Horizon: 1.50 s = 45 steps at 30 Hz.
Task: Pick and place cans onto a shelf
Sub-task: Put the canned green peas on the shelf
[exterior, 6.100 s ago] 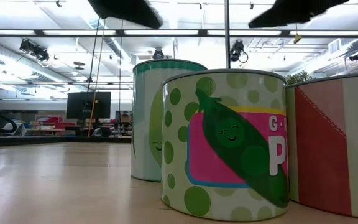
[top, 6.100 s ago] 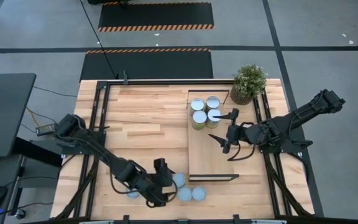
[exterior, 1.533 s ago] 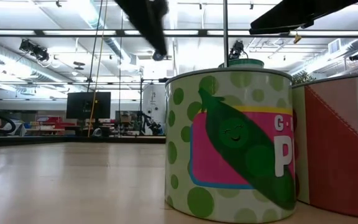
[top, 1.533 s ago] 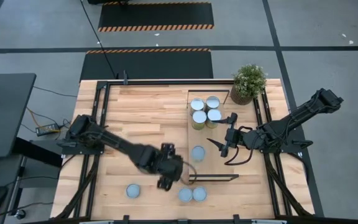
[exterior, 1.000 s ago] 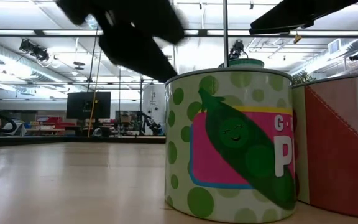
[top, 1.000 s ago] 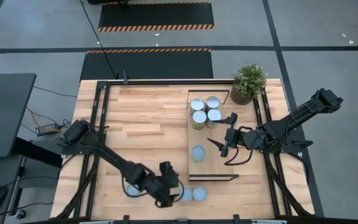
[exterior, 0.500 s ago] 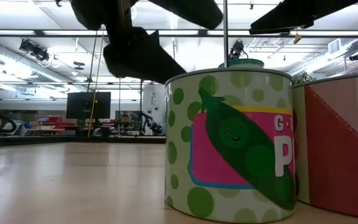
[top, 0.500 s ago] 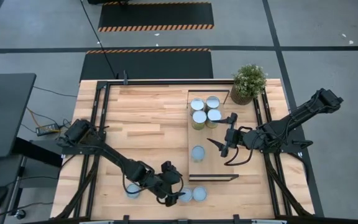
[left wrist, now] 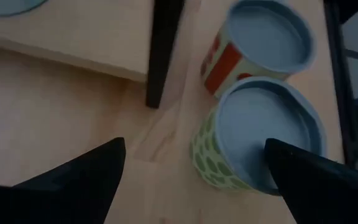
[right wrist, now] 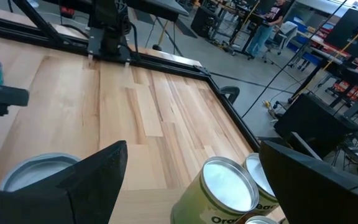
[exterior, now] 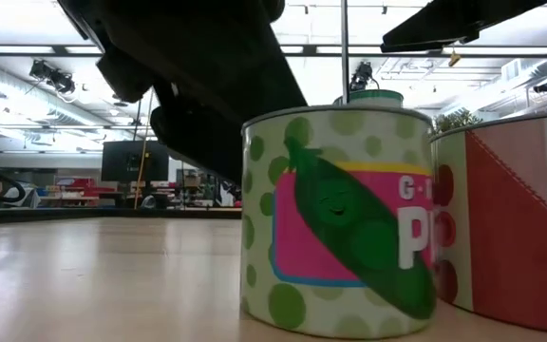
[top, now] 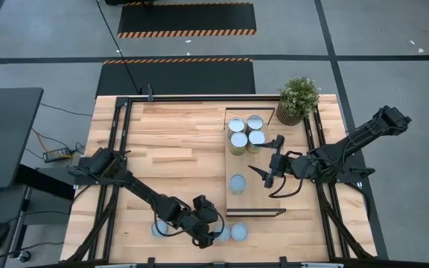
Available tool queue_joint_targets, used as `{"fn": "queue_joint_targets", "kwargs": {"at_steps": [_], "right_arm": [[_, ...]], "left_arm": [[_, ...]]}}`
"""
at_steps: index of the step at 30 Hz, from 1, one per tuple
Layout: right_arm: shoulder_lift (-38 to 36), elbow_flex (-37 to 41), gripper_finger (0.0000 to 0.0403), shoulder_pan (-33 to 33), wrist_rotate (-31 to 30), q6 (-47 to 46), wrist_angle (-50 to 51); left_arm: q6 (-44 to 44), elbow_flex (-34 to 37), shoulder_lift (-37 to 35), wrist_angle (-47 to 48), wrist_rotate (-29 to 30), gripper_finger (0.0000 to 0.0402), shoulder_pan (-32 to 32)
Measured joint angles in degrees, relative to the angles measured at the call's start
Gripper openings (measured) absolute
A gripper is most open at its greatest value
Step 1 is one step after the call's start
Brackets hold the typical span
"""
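Fingers of my left gripper [left wrist: 191,168] stand spread wide and empty by the pea can [left wrist: 257,140], one touching its rim; a red can [left wrist: 260,43] sits just beside it, off the shelf [top: 255,182] end. I judge this the pick step: I must settle lower and clamp without nudging the neighbour. My right gripper [top: 269,158] waits released over the shelf, near five cans [top: 243,134].

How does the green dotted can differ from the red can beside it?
The green dotted can has a green spotted label; the red can has a red one. The green dotted can stands by a finger of the open left gripper; the red can stands beyond it. Both are upright, with pale blue tops.
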State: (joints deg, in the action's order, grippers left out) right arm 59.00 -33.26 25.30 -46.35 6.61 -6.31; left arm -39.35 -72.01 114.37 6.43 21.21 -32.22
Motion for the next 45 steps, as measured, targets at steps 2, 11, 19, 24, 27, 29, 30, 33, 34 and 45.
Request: {"fn": "queue_joint_targets", "kwargs": {"at_steps": [2, 11, 19, 24, 27, 29, 30, 33, 34, 45], "right_arm": [[0.00, 0.00, 0.0373, 0.00, 0.00, 0.00, 0.00], [0.00, 0.00, 0.0373, 0.00, 0.00, 0.04, 0.00], [0.00, 0.00, 0.0373, 0.02, 0.00, -0.01, 0.00], [-0.01, 0.00, 0.0373, 0.02, 0.00, -0.29, 0.02], [0.00, 0.00, 0.0373, 0.01, 0.00, -0.44, 0.04], [0.00, 0.00, 0.0373, 0.02, 0.00, -0.44, 0.07], [0.00, 0.00, 0.0373, 0.00, 0.00, -0.44, 0.07], [-0.01, 0.00, 0.0373, 0.00, 0.00, -0.44, 0.26], [0.00, 0.00, 0.0373, 0.02, 0.00, -0.44, 0.26], [0.00, 0.00, 0.0373, 0.01, 0.01, -1.76, 0.68]], "left_arm": [[-0.14, -0.04, -0.05, 1.18, 0.05, 0.0389, 0.33], [1.95, -1.08, -0.72, 6.85, 1.14, 0.0389, 2.26], [6.66, -6.58, -0.98, 23.89, 4.46, 0.0389, 3.71], [10.22, -6.97, -1.18, 30.21, 6.03, 0.0389, 5.60], [13.24, -6.97, -1.25, 34.40, 7.31, 0.0388, 7.58], [15.38, -6.94, -1.86, 36.20, 7.74, 0.0388, 9.06], [16.65, -6.88, -2.39, 37.22, 7.78, 0.0388, 9.77], [19.72, -6.50, -4.72, 39.01, 6.91, 0.0388, 11.57], [20.64, -6.33, -5.73, 39.99, 6.37, 0.0388, 12.05], [18.67, -6.15, -11.80, 40.11, -9.30, 0.0388, 12.29]]}}
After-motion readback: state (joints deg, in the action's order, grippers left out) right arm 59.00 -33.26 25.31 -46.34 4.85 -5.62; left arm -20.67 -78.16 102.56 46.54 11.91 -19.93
